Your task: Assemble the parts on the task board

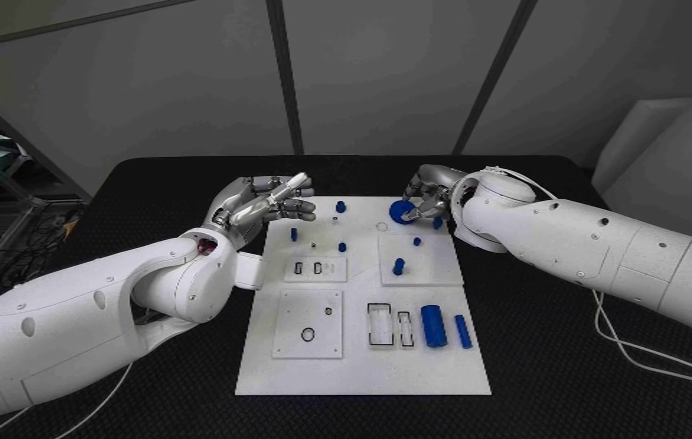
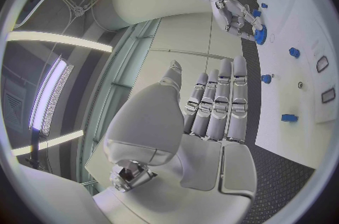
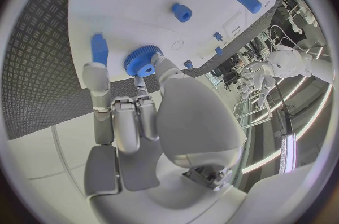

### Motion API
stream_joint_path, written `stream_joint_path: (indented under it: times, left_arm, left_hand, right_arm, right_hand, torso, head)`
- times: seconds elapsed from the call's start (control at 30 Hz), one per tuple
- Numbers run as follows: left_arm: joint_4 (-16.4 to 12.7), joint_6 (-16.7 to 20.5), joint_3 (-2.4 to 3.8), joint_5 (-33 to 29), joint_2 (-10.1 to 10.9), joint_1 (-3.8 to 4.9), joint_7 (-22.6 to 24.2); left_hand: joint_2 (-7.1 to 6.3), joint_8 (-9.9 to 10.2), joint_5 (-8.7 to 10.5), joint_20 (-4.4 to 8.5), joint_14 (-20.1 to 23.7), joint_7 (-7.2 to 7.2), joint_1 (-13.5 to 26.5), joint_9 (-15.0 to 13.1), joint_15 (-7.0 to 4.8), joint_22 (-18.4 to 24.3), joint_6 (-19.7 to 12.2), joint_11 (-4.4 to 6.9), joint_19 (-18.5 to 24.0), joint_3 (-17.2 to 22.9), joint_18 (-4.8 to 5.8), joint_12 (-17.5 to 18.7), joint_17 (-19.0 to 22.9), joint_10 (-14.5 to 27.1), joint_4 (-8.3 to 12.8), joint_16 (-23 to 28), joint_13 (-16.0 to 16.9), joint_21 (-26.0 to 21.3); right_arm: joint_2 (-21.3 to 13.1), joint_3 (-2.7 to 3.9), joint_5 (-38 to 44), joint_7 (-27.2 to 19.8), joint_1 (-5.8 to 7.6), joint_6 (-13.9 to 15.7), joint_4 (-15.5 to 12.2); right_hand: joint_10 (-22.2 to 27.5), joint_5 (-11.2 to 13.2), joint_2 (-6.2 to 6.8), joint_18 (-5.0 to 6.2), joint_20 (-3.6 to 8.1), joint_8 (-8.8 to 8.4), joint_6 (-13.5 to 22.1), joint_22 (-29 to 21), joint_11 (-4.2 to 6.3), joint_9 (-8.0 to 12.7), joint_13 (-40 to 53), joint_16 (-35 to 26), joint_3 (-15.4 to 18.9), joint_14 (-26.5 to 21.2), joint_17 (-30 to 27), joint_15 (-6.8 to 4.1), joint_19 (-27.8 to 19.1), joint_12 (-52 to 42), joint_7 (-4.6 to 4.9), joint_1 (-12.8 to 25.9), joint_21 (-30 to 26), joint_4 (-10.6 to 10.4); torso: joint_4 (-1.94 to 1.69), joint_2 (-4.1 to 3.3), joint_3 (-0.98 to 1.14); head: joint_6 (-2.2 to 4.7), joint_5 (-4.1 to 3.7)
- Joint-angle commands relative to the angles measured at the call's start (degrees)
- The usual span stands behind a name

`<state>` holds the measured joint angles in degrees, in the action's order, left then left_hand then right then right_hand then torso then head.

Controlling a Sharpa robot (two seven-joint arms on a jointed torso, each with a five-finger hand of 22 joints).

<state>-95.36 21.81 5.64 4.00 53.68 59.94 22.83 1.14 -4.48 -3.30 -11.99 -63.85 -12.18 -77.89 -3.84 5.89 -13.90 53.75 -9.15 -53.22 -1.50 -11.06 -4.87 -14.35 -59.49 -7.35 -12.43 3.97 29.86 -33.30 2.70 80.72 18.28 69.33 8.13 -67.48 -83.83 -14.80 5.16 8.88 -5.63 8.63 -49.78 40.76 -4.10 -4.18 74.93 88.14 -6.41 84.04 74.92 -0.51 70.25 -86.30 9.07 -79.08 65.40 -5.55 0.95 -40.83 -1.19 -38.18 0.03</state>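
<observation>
Right hand grips a gear at the board's far edge; left hand holds nothing.

No legible writing or brand on any surface. The right hand point(image 1: 428, 195) pinches the blue gear point(image 3: 143, 60) in its fingertips, just above the white task board point(image 1: 361, 374); the gear's underside is hidden. The left hand point(image 1: 264, 202) hovers beside the board's far left corner, fingers extended together, empty. A blue cylinder point(image 1: 431, 324) lies near the board's front.

Gear point(image 3: 143, 60) partly behind fingers point(image 3: 164, 67)
</observation>
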Motion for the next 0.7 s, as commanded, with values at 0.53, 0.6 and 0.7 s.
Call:
stream_joint_path:
  times: [0.53,0.6,0.7]
  left_arm:
    - [0.0,-0.6,0.04,0.4,0.2,0.06,-0.1]
    - [0.2,-0.6,0.04,0.4,0.2,0.06,-0.1]
    - [0.4,-0.6,0.05,0.3,0.3,0.06,0.0]
  left_hand:
    - [0.12,0.2,0.09,0.02,0.1,-0.24,0.5,0.0,0.29,-0.1,0.2,-0.22,0.5,-0.3,0.76,0.3,-0.1,-0.2,0.0,0.3,0.0,0.3]
    - [0.12,0.2,0.09,0.02,0.1,-0.24,0.5,0.0,0.29,-0.1,0.2,-0.22,0.5,-0.3,0.76,0.3,-0.1,-0.2,0.0,0.3,0.0,0.3]
    - [0.12,0.2,0.09,0.02,0.1,-0.24,0.5,0.0,0.29,-0.1,0.2,-0.22,0.5,-0.3,0.76,0.3,-0.1,-0.2,0.0,0.3,0.0,0.3]
  right_arm:
    - [-0.3,-0.14,4.7,-1.8,-0.05,10.3,-2.1]
    - [-0.4,-0.13,4.8,-1.8,-0.04,11.3,-3.0]
    - [-0.4,-0.12,5.0,-1.7,-0.04,12.0,-4.3]
  right_hand:
    - [-3.8,2.9,-2.53,-0.68,1.24,3.67,-7.8,0.9,1.36,-0.5,10.9,0.2,-4.9,4.9,10.2,-1.27,0.3,-0.5,-1.5,-2.8,1.0,2.9]
    - [-3.8,2.9,-2.46,-0.68,1.28,3.63,-7.9,0.8,1.4,-0.4,10.8,0.2,-5.1,4.9,10.2,-1.3,0.3,-0.5,-1.53,-2.8,1.1,3.0]
    - [-3.8,2.9,-2.41,-0.69,1.3,3.6,-7.9,0.9,1.41,-0.4,10.8,0.2,-5.2,4.9,10.2,-1.32,0.3,-0.4,-1.53,-2.8,1.1,3.1]
  torso:
    - [-0.03,0.09,-0.02]
    - [0.0,0.09,0.01]
    - [0.01,0.06,0.01]
  head:
    - [-0.1,0.21]
    - [-0.07,0.28]
    - [0.04,0.28]
